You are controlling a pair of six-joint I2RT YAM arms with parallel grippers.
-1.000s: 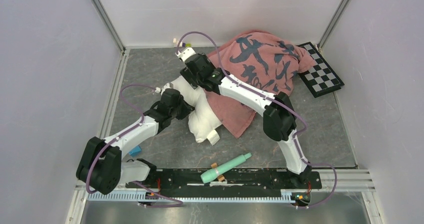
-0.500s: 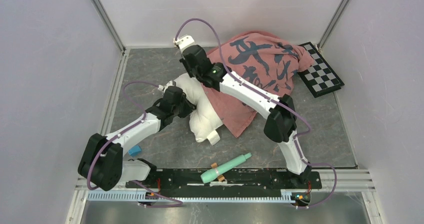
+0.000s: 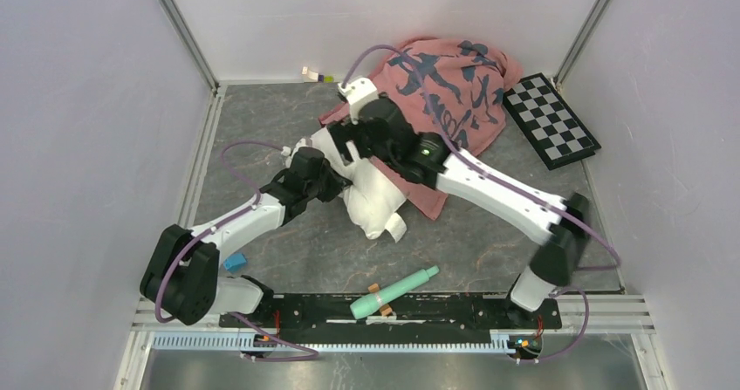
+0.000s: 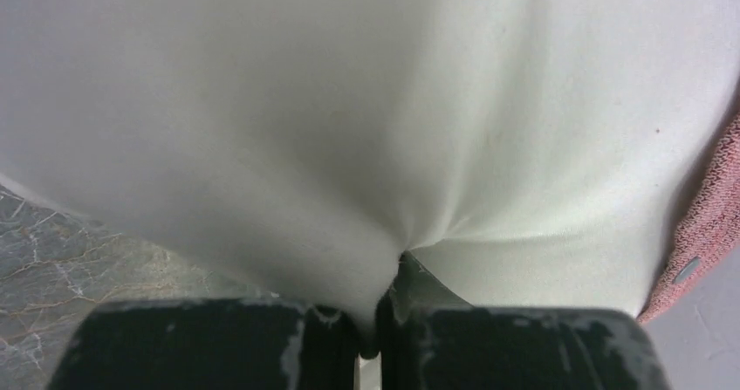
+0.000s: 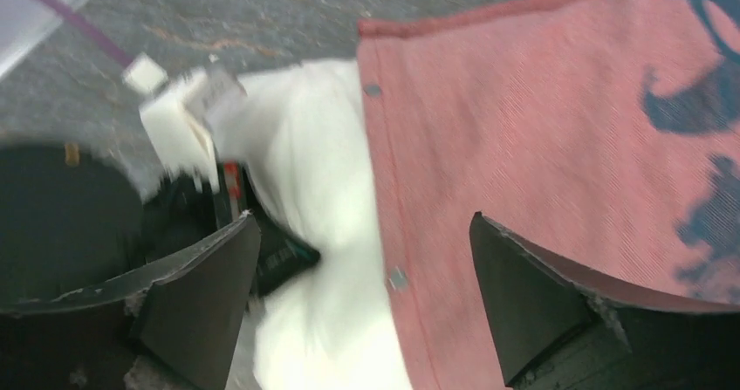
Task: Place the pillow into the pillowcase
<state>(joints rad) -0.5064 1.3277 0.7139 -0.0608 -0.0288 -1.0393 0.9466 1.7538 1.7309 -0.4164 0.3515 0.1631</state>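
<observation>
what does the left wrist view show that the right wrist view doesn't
Only left wrist: the left hand shut, pinching a fold of the pillow. Only right wrist: the open right hand aimed at the pillowcase hem, its dark brush marks, part of the left arm. Both: white pillow, pink pillowcase edge with a snap, grey marbled table.

1. A black-and-white checkerboard (image 3: 550,119) is lying flat on the grey marbled table (image 3: 262,119), in its far right corner, turned at an angle to the walls.
2. A mint-green cylinder (image 3: 393,292) is lying slantwise near the front edge, its nearer end over a black rail (image 3: 454,307), with a small orange piece (image 3: 375,289) touching it.
3. A small blue block (image 3: 234,263) is sitting at the near left.
4. Two tiny objects (image 3: 316,75) are resting by the far wall.
</observation>
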